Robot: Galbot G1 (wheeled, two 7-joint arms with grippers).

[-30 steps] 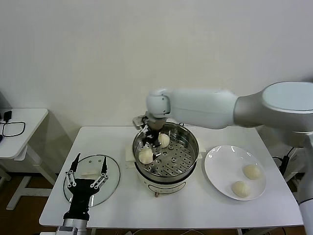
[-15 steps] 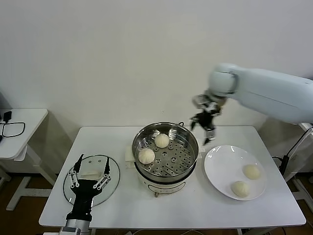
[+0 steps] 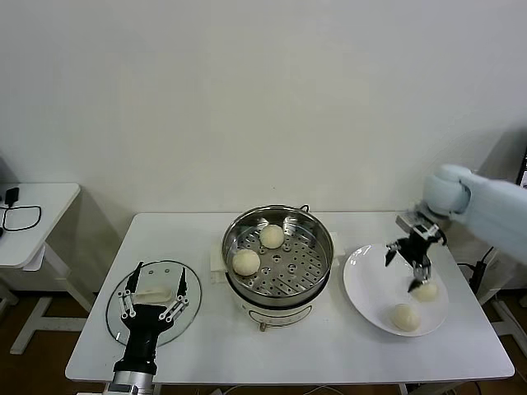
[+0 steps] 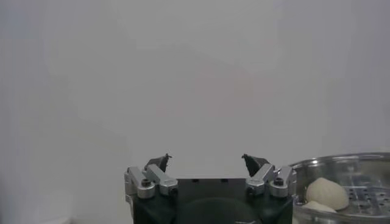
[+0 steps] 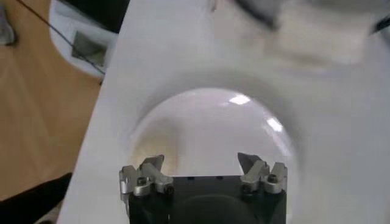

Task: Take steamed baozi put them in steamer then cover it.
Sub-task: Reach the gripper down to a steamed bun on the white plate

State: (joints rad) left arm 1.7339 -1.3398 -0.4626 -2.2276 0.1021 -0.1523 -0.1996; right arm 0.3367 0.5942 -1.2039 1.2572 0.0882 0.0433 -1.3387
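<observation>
Our right gripper (image 3: 409,265), fingers spread and empty, hangs over the white plate (image 3: 370,288) on the right. The far baozi (image 3: 425,289) lies just below its fingertips; another baozi (image 3: 403,317) sits nearer. Two already rest in the steamer (image 3: 280,284).

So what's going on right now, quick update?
Right gripper open, empty, above plate. Left gripper open over cover. Two baozi in steamer, two on plate. Nothing blocking.
</observation>
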